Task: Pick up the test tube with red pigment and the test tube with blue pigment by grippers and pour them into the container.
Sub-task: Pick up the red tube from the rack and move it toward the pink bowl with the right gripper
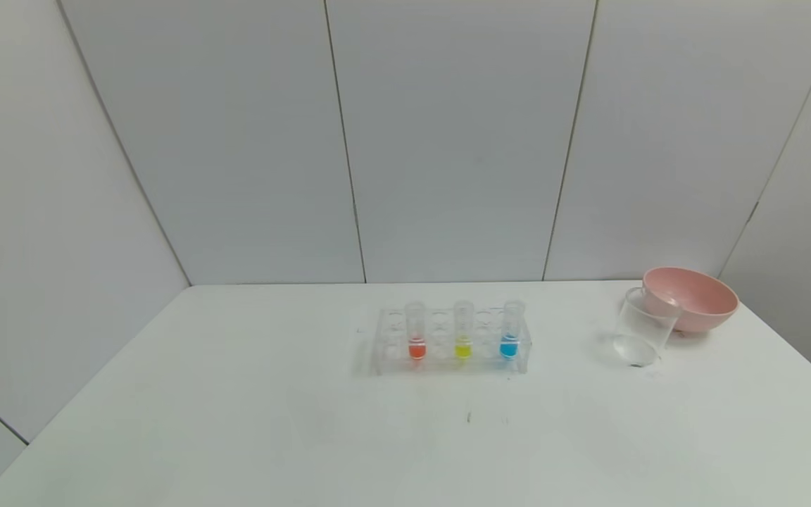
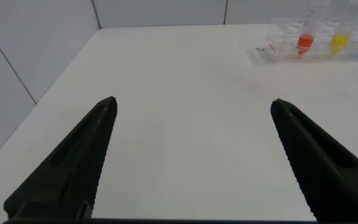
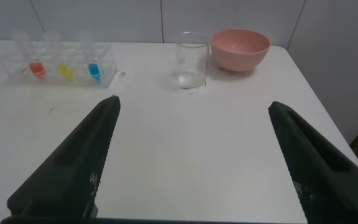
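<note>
Three tubes, red, yellow and blue, racked, container beside bowl

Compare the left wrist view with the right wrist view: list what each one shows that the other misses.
Only the left wrist view shows the left gripper, open over bare table near its left side. Only the right wrist view shows the right gripper, open, plus the container and the pink bowl beyond it. Both show the tube rack holding the test tube with red pigment, the yellow tube and the test tube with blue pigment, all standing on the white table.
</note>
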Robot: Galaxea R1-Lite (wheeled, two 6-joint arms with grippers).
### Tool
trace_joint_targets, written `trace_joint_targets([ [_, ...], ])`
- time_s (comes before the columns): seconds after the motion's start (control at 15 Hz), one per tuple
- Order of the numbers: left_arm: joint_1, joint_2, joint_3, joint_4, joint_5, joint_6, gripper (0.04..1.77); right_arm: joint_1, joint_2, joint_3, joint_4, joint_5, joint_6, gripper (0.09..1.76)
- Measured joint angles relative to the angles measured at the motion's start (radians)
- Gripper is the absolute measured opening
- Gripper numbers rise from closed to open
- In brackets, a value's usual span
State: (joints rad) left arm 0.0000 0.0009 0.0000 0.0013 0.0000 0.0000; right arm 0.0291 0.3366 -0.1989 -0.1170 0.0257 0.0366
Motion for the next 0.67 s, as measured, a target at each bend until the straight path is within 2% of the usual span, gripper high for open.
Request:
trace_joint_targets([
  [0.2, 0.0, 0.0, 0.0, 0.0, 0.0, 0.0, 1.76, 0.037, 0.224, -0.01, -0.185, 0.003, 0.018, 1.71],
  [0.47, 0.0, 0.0, 0.0, 0.0, 0.0, 0.0, 1.76, 0.094, 0.576, -0.013, -0.533, -0.002, 0.028, 1.71],
  [0.53, 0.0, 0.0, 0.0, 0.0, 0.0, 0.0, 1.76, 0.119, 0.661, -0.013, -0.61, -0.022, 0.03, 1.71],
  [0.67, 0.0, 0.0, 0.0, 0.0, 0.0, 0.0, 1.76, 0.21, 0.79, -0.026, -0.685, -0.108, 0.034, 1.71],
])
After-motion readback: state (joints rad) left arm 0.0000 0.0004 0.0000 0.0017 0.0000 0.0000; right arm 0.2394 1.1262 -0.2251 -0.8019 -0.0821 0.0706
